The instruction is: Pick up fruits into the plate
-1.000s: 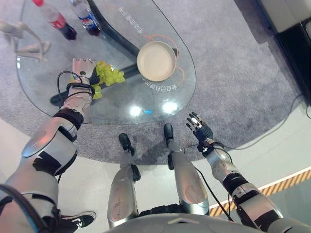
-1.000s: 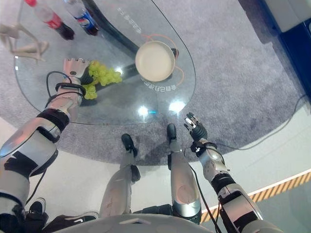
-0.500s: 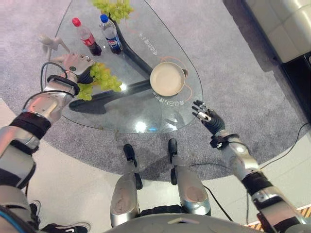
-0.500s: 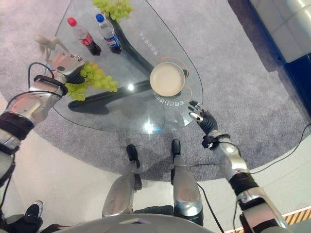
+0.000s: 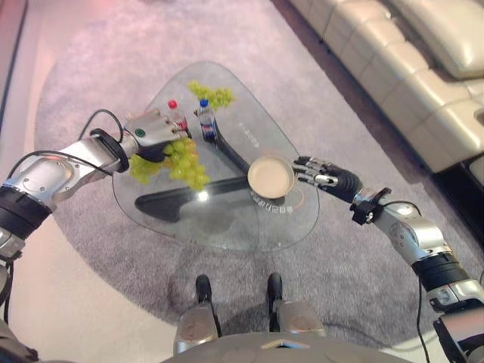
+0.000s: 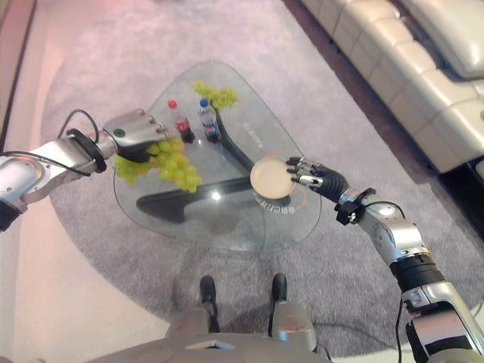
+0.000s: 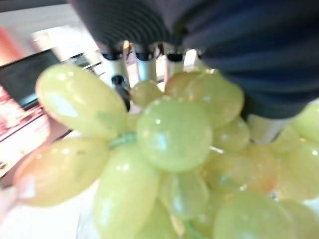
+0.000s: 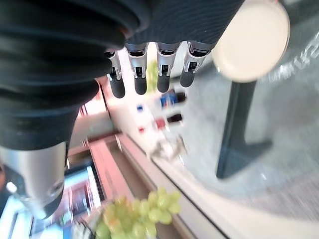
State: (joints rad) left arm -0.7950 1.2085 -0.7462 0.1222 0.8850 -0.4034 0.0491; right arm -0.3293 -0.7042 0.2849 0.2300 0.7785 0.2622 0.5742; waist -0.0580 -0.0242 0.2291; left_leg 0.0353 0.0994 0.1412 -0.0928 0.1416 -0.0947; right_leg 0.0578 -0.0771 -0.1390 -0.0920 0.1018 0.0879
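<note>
Fingers [image 7: 115,67] of the left hand [image 5: 149,131] are curled round a bunch of green grapes [image 5: 184,161], and the bunch now hangs up off the glass desk [image 5: 227,219] — a moment ago it hung lower. So the pick-up part looks done. The camera has also swung, so the whole room looks turned; that is not the things moving. The right hand [image 6: 318,177] now hovers high above the desk, fingers straight and a little spread, holding nothing. A second bunch of grapes [image 5: 211,94] lies at the far end of the desk, past two bottles [image 5: 193,122]. Next job, I think — pass the grapes to the right hand.
</note>
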